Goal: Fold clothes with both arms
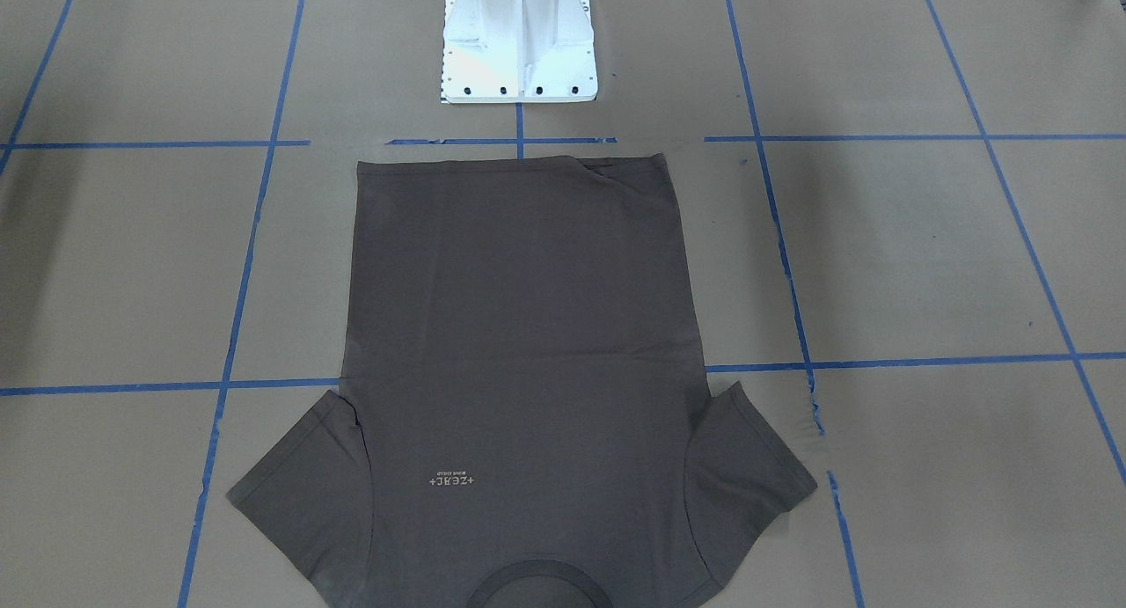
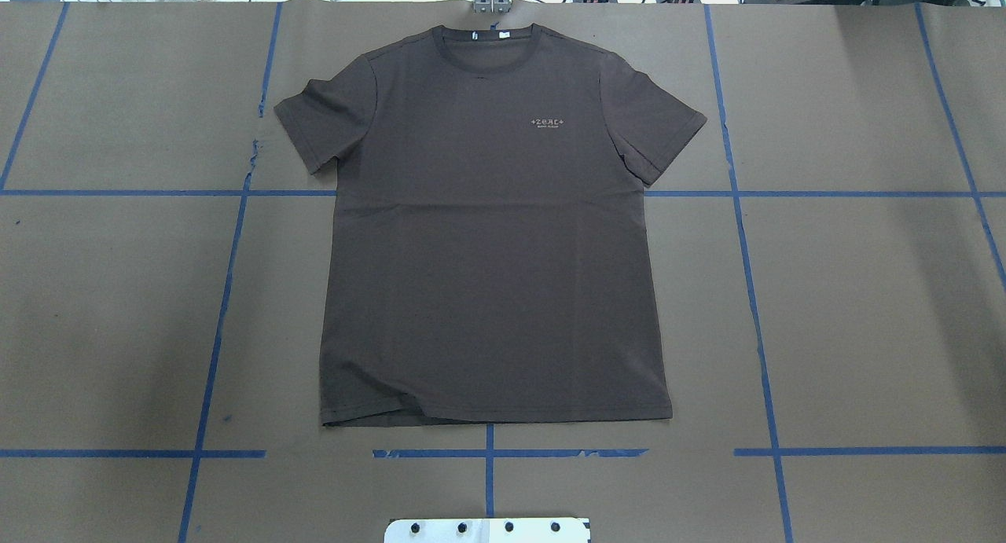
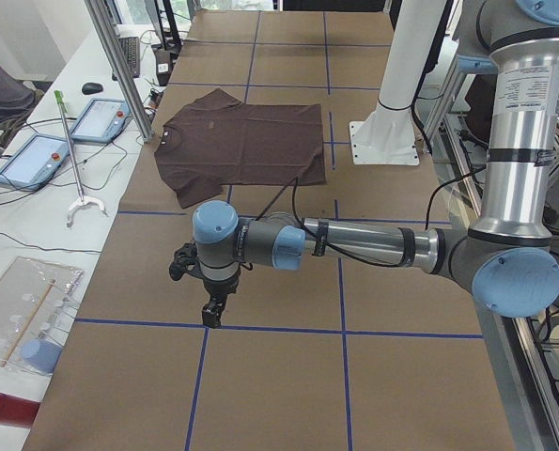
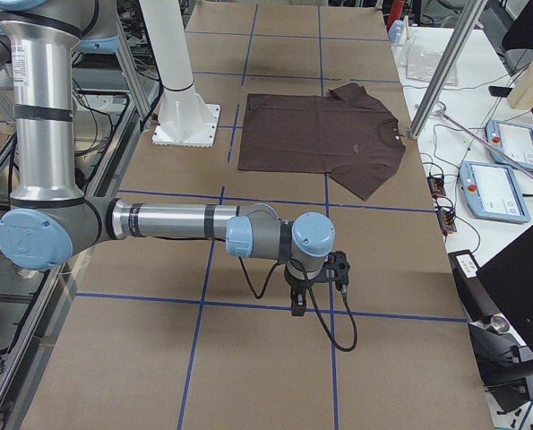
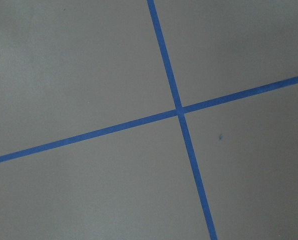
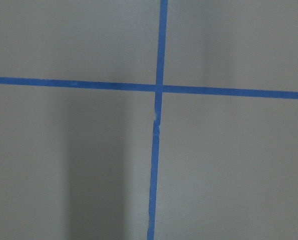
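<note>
The dark brown-grey T-shirt [image 2: 495, 252] lies flat and spread out, chest print up, collar away from the robot's base; it also shows in the front view [image 1: 528, 344]. Both sleeves lie out to the sides. My left arm's gripper [image 3: 210, 315] hangs over bare paper, well away from the shirt [image 3: 241, 141]. My right arm's gripper [image 4: 297, 307] hangs over bare paper on the other side, also well away from the shirt [image 4: 324, 134]. I cannot tell whether either is open or shut. Both wrist views show only brown paper and blue tape crosses.
The white bolted pedestal [image 1: 519, 45] stands just behind the shirt's hem. Blue tape lines [image 2: 747, 276] grid the brown paper. A side bench beyond the collar end holds control tablets [image 3: 35, 155] and a metal post [image 4: 441, 72].
</note>
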### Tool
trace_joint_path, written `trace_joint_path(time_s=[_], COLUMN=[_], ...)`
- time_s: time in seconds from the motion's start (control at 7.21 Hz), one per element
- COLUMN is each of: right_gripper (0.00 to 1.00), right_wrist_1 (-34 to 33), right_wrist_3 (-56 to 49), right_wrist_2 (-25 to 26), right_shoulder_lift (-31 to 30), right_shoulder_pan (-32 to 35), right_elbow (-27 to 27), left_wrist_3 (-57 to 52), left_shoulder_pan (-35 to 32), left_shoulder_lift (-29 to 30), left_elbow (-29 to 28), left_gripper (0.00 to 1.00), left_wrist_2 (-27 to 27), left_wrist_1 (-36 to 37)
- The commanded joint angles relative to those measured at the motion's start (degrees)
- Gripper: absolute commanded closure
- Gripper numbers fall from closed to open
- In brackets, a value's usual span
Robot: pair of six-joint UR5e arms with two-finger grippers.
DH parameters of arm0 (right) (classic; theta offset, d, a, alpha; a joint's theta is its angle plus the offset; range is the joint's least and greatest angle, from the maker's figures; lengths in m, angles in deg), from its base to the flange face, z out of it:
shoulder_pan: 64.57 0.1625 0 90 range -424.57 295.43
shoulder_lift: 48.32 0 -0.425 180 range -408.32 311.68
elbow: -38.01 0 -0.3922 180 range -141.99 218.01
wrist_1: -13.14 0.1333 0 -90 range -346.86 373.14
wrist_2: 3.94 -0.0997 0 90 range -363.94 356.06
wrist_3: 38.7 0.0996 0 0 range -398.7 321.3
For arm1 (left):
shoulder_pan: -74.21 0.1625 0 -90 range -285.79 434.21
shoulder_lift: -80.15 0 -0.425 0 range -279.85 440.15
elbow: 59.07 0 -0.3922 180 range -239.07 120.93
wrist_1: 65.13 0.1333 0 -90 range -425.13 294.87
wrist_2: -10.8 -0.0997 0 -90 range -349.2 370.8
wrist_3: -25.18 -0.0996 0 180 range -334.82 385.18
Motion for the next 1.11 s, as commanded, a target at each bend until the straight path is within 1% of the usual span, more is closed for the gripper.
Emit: trace_joint_path(time_s=[0.0,0.14,0.28,0.42,0.55,0.69,0.83,0.97], right_gripper=[0.0,0.0,0.0,0.0,0.0,0.0,0.0,0.0], right_wrist_1=[0.1,0.1,3.7,12.6,25.7,36.2,39.7,39.9], right_wrist_3=[4.3,6.7,14.1,25.7,32.6,37.5,41.9,44.7], right_wrist_2=[0.0,-0.2,-0.2,-0.5,0.0,2.4,5.9,7.5], right_shoulder_lift=[8.8,13.1,17.6,21.5,23.3,26.4,28.5,29.0], right_shoulder_pan=[-3.4,-7.5,-11.0,-13.4,-17.8,-21.5,-26.1,-28.0], right_elbow=[1.5,2.8,5.0,10.5,16.6,24.0,27.1,27.1], left_wrist_3=[0.3,0.1,0.2,-0.1,0.5,1.8,2.0,5.3], left_shoulder_pan=[0.8,1.1,1.1,1.1,1.5,1.7,1.7,1.8], left_shoulder_lift=[4.1,2.3,2.2,2.3,3.4,4.3,4.2,4.7], left_elbow=[-0.8,-1.4,-1.7,-2.3,-2.9,-4.4,-4.6,-4.5], left_gripper=[0.0,0.0,0.0,0.0,0.0,0.0,0.0,0.0], left_wrist_2=[0.0,0.4,0.4,0.5,0.3,0.4,0.4,0.5], left_wrist_1=[-3.5,-9.0,-11.0,-12.9,-14.9,-15.7,-17.6,-17.9])
